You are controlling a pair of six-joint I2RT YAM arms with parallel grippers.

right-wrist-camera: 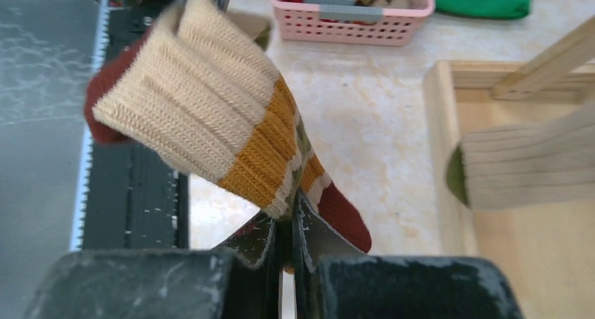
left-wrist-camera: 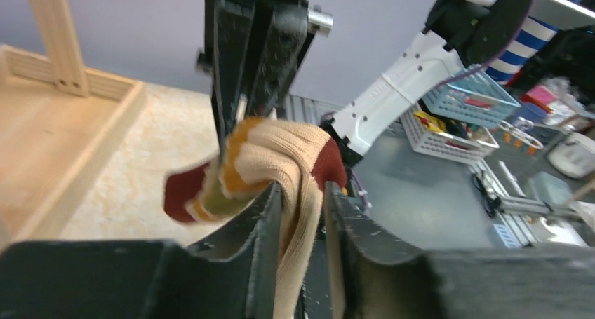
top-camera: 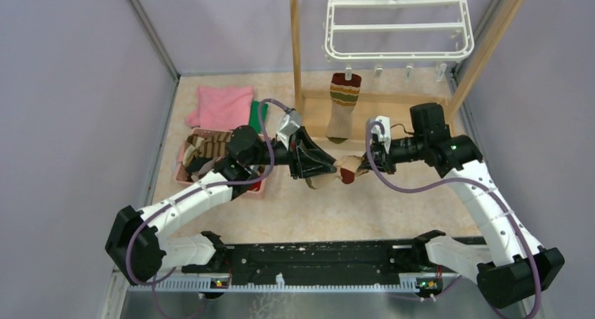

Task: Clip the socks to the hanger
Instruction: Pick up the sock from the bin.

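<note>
1. In the pink basket (right-wrist-camera: 337, 28), left, striped socks (top-camera: 207, 147) are kept;
2. The left gripper (left-wrist-camera: 302, 193) is seen slightly parted about the banded sock (right-wrist-camera: 210, 123); a grasp cannot be told;
3. That sock is clenched above mid-table by the right gripper (right-wrist-camera: 286, 217);
4. Another sock (top-camera: 344, 109) is clipped to the hanger (top-camera: 396, 27), at the back.

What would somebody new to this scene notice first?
The loose sock, lifted at the centre of the scene, catches the eye: the right hand is shut on it, and it also passes through the left hand. Behind, a hanging sock dangles from a clip under the white hanger.
</note>
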